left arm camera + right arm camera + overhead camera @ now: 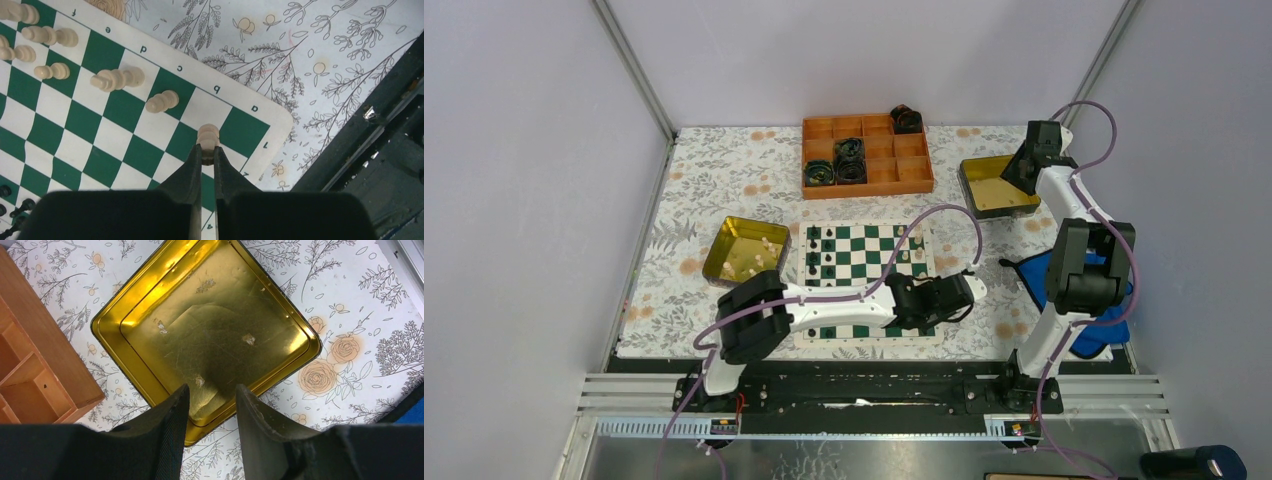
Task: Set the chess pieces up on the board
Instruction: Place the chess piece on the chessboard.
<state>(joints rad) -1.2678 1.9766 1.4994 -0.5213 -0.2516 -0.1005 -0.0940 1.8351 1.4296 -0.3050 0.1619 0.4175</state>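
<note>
Pawn (208, 133), cream-white, is sitting clamped in the left jaws with its base poking out past the tips. It's hanging over the a/b corner of the board (276, 121), right of centre in the left wrist view. Can't tell whether its base is touching down, or which square it's going to, since it's sitting over a junction of squares.

Other white pieces (118, 79) are standing along the same edge, running toward the upper left. The nearest, the c-file pawn (162, 101), is just beside. Black pieces (816, 252) are lining the board's left side in the top view. The left tin (732, 245) is holding a few more white ones.

Right jaws are hanging part-open and empty over the right tin (225, 315), which is looking bare.

Risks as I'm reading it:
- Letting go while the pawn is tilted or not seated means it's toppling, maybe rolling off the nearby corner onto the tabletop.
- The board is looking rippled, so the footing is uneven and a narrow base is wobbling more.
- Setting down on a line means it's straddling two squares and needing a regrasp.
- Jaws opening or lifting out skewed are risking a clip on the c-file pawn.
- The left arm (844, 305) is lying across the board's lower edge in the top view, so a low retract is risking a sweep.
</note>
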